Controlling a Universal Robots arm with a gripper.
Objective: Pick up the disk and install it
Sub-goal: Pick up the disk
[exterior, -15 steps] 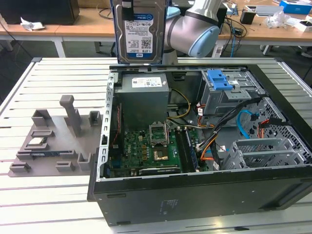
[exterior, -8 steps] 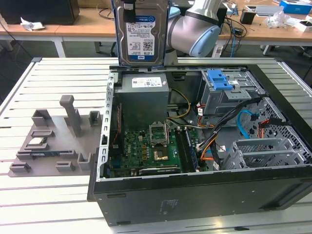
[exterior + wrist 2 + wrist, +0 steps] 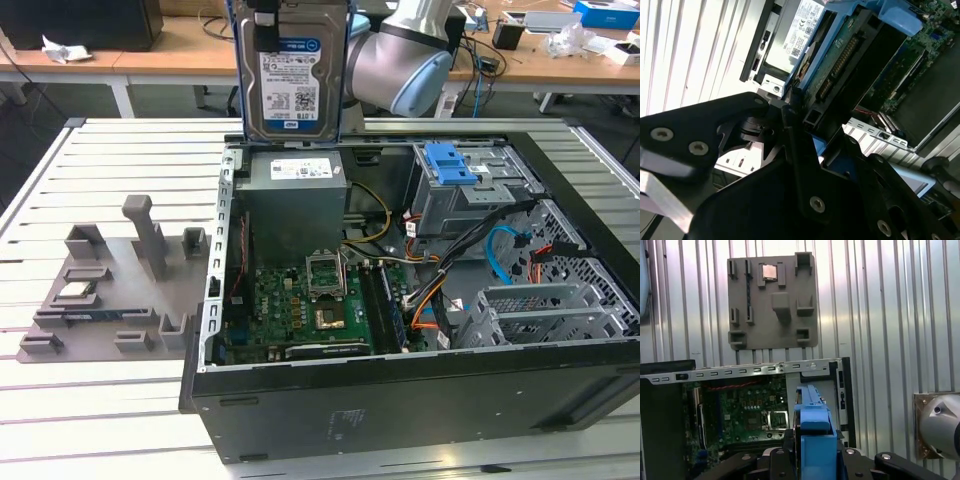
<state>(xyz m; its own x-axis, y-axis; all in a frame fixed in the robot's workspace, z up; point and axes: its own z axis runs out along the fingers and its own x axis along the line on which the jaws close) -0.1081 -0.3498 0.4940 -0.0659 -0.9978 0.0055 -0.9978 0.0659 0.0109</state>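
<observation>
The disk (image 3: 292, 75), a silver-grey drive with a white-and-blue label in a blue frame, hangs upright in the air above the back of the open computer case (image 3: 400, 400). My gripper (image 3: 266, 22) is shut on its upper edge, near the exterior view's top. In the first wrist view the disk's blue frame edge (image 3: 815, 435) sits clamped between my black fingers (image 3: 782, 452). In the second wrist view the disk's circuit-board side (image 3: 850, 55) stretches away from my gripper (image 3: 801, 119), over the case interior.
Directly below the disk stands the grey power supply (image 3: 295, 190). The blue-handled drive bay (image 3: 455, 165) is at the case's back right, the motherboard (image 3: 300, 305) on the floor. A grey fixture plate (image 3: 110, 290) lies on the slatted table (image 3: 100, 420) to the exterior view's left.
</observation>
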